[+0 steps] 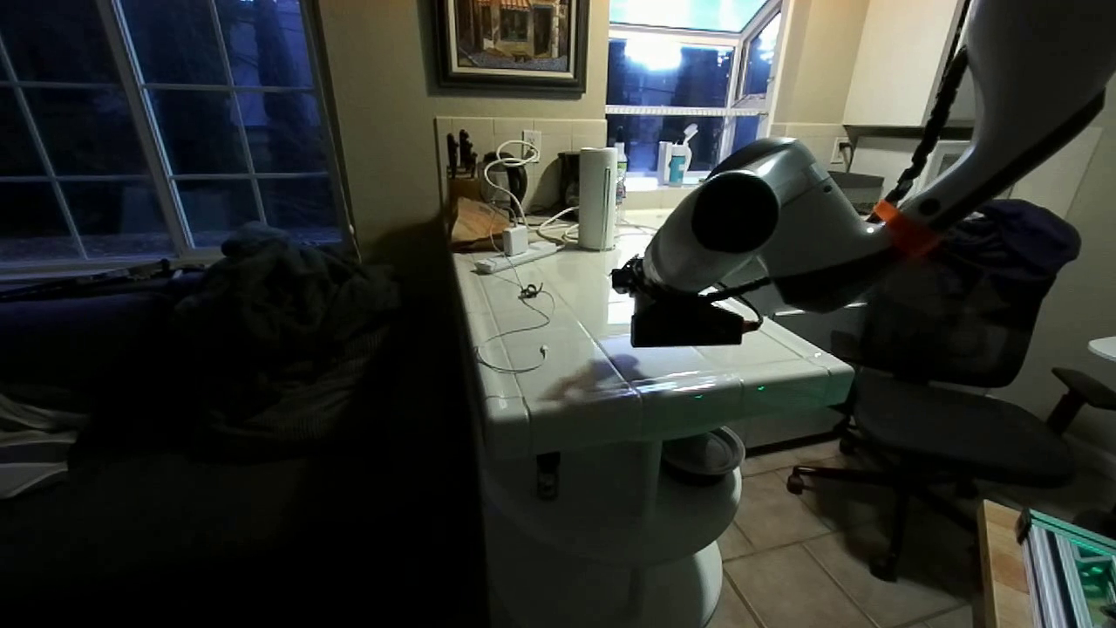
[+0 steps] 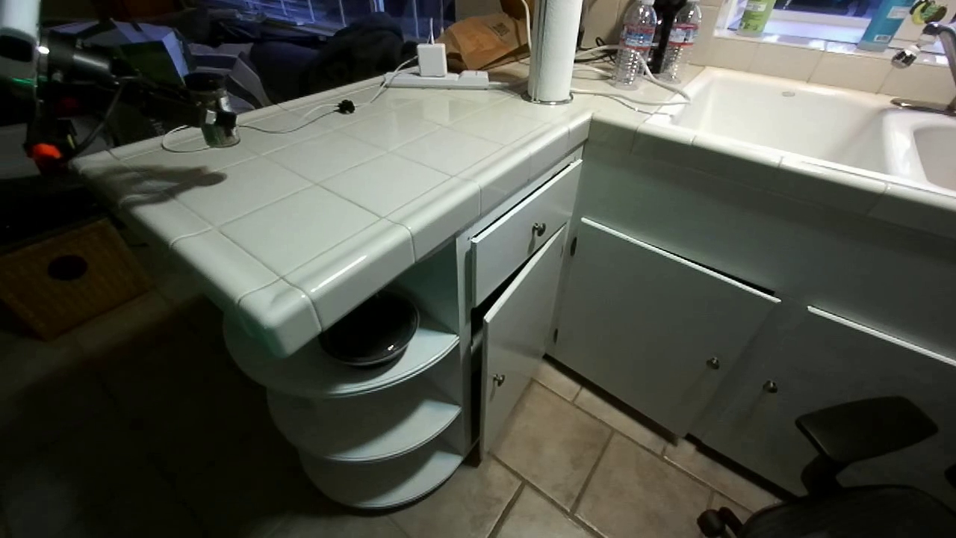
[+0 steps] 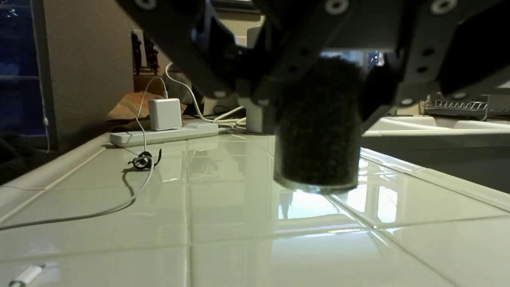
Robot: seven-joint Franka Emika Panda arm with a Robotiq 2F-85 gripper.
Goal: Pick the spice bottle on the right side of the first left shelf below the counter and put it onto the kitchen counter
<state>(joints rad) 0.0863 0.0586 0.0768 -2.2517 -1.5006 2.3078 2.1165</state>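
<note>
The spice bottle [image 3: 318,155] is a clear jar with dark green contents. It is upright in the wrist view, between the fingers of my gripper [image 3: 323,111], which is shut on it. In an exterior view the bottle [image 2: 221,131] shows over the far end of the kitchen counter [image 2: 358,179], with the gripper [image 2: 212,112] at its upper part. The bottle seems a little above the tiles; I cannot tell the exact gap. The counter [image 1: 575,323] also shows in an exterior view where the wrist hides the bottle and fingers.
A white cable [image 3: 107,209] and power strip [image 3: 167,133] lie along the counter's left in the wrist view. A white cylinder [image 1: 597,199] stands farther back. Rounded shelves [image 2: 373,441] hold a dark bowl [image 2: 371,329]. A cabinet door [image 2: 523,329] is ajar.
</note>
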